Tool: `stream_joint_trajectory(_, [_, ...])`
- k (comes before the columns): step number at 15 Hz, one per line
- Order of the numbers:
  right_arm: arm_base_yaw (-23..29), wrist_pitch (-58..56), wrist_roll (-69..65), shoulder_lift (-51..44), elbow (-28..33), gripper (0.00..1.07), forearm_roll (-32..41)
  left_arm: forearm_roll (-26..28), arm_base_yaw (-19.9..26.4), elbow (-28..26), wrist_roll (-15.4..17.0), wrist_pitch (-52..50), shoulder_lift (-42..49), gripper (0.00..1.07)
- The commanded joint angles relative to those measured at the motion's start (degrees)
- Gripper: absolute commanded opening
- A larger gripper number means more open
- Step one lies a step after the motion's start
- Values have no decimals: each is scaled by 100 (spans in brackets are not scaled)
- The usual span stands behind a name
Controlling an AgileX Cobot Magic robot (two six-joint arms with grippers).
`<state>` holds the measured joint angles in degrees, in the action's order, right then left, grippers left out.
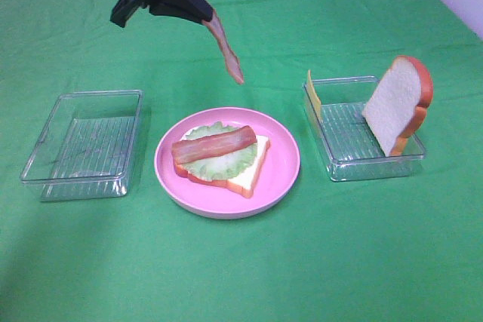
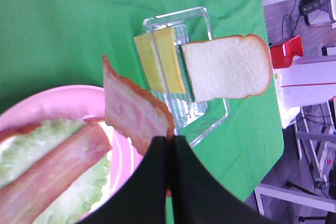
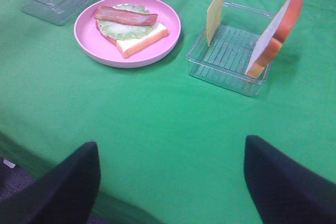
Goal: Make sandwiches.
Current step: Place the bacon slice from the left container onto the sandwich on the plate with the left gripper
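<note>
**Above the plate's far side, a second bacon strip is held for placing**

On the pink plate (image 1: 285,157) the half-built sandwich (image 1: 223,160) is seen: a bread slice (image 1: 250,179) at the bottom, lettuce (image 1: 219,164) on it, and one bacon strip (image 1: 213,147) laid along the top. A second bacon strip (image 1: 225,49) is pinched by one end in the closed left gripper (image 1: 205,17) and hangs clear of the food, near the plate's far rim. The bacon layer is judged to be the step in hand.

For the next move, the strip has to be brought over the lettuce, lined up beside the first strip, lowered until it lies flat, and only then let go; if dropped from this height it may well slide off.

Cheese (image 1: 313,96) and a second bread slice (image 1: 396,103) are propped upright in the clear tray (image 1: 336,165) to the right of the plate, not yet used. Another clear tray (image 1: 45,152) is set to the left. The right gripper (image 3: 170,177) is held wide open with nothing in it, high over the green cloth (image 3: 157,119), well apart from the plate.
</note>
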<state>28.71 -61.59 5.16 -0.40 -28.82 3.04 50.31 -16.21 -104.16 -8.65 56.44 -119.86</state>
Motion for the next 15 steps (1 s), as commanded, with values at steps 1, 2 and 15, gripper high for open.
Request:
stream_joint_trajectory(1, [11,74,34,-52,-6,73,-29,97,-682,-29,-132,-149,-63,0])
stream_joint_trajectory(2, [11,74,34,-52,-6,73,-29,46,-848,-29,-132,-149,-132,0])
stream_joint_trajectory(15, [11,74,34,-52,-6,73,-29,-3077,-1106,-29,1243,498,-510,0])
